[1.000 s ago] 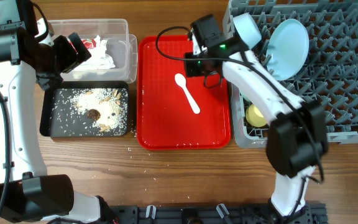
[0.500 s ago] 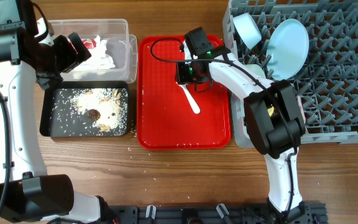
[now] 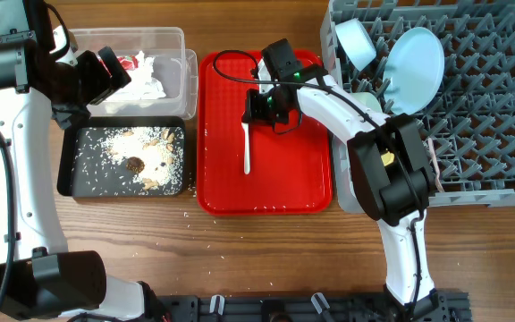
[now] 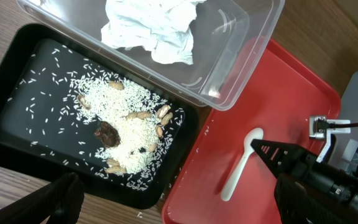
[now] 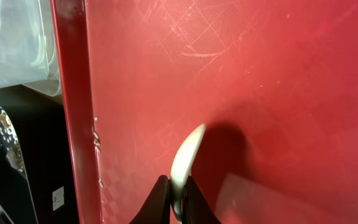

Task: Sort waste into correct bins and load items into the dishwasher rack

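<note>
White spoon [image 5: 186, 155] in right hand [image 5: 176, 198], wrist view.

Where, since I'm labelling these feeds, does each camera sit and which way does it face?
Overhead: above the table, facing straight down; both arms, red tray, rack show.
Left wrist: above the black tray, facing down; own fingers at bottom corners.
Right wrist: low over the red tray, close on the spoon between its fingers.
Shared: all three show the spoon.
</note>
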Available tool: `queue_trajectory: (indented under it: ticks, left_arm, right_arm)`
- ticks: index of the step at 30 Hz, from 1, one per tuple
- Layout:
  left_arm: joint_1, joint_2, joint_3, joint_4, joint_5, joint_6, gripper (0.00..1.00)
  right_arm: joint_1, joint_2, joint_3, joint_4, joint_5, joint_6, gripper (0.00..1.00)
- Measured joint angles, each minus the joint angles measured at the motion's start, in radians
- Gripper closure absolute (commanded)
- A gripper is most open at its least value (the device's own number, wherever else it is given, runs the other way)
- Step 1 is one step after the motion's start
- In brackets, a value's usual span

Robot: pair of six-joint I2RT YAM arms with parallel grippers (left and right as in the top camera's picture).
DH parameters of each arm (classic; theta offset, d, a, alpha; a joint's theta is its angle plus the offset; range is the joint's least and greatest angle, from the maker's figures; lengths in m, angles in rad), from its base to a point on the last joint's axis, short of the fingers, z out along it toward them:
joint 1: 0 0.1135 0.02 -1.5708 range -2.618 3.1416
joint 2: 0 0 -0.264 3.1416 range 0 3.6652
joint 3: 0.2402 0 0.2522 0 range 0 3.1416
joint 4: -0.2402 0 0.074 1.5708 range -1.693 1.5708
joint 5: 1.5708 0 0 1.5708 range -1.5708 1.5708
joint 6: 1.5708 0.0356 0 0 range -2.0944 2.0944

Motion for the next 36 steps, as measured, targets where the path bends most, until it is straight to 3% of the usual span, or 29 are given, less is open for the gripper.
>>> queue_trajectory:
  ticks: [4, 8, 14, 20, 24, 25, 26, 27, 28, 33, 36]
  left_arm:
    - [0.0, 0.0, 0.0, -0.001, 0.0, 0.0, 0.0]
    - [0.0, 0.0, 0.0, 0.0, 0.0, 0.0, 0.0]
    - [0.0, 0.0, 0.0, 0.0, 0.0, 0.0, 0.0]
    - [0.0, 0.0, 0.0, -0.002, 0.001, 0.0, 0.0]
    - [0.0, 0.0, 0.0, -0.002, 0.0, 0.0, 0.0]
    - [0.0, 0.0, 0.0, -0.002, 0.0, 0.0, 0.0]
    - [0.0, 0.0, 0.0, -0.003, 0.0, 0.0, 0.0]
    - [0.0, 0.0, 0.0, -0.002, 0.0, 0.0, 0.0]
    - [0.0, 0.0, 0.0, -0.002, 0.0, 0.0, 0.0]
    - [0.0, 0.0, 0.0, -0.003, 0.0, 0.0, 0.0]
    - [0.0, 0.0, 0.0, -0.002, 0.0, 0.0, 0.0]
  right_arm:
    - [0.0, -0.023, -0.002, -0.052, 0.036, 0.0, 0.96]
    - [-0.023, -0.138, -0.031, -0.148, 0.191, -0.01, 0.96]
    - [-0.103, -0.546, -0.035, -0.32, 0.306, -0.018, 0.96]
    - [-0.416, -0.804, -0.034, -0.634, 0.584, 0.213, 0.96]
    - [-0.61, -0.799, -0.103, -0.607, 0.671, 0.289, 0.95]
    - [-0.64, -0.795, -0.139, -0.579, 0.671, 0.294, 0.89]
    - [-0.658, -0.791, -0.162, -0.562, 0.668, 0.295, 0.7]
    - [-0.676, -0.787, -0.201, -0.533, 0.662, 0.294, 0.42]
    - [-0.682, -0.78, -0.224, -0.525, 0.656, 0.292, 0.32]
    - [-0.682, -0.773, -0.236, -0.508, 0.604, 0.251, 0.28]
    - [-0.682, -0.808, -0.198, -0.525, 0.502, 0.14, 0.26]
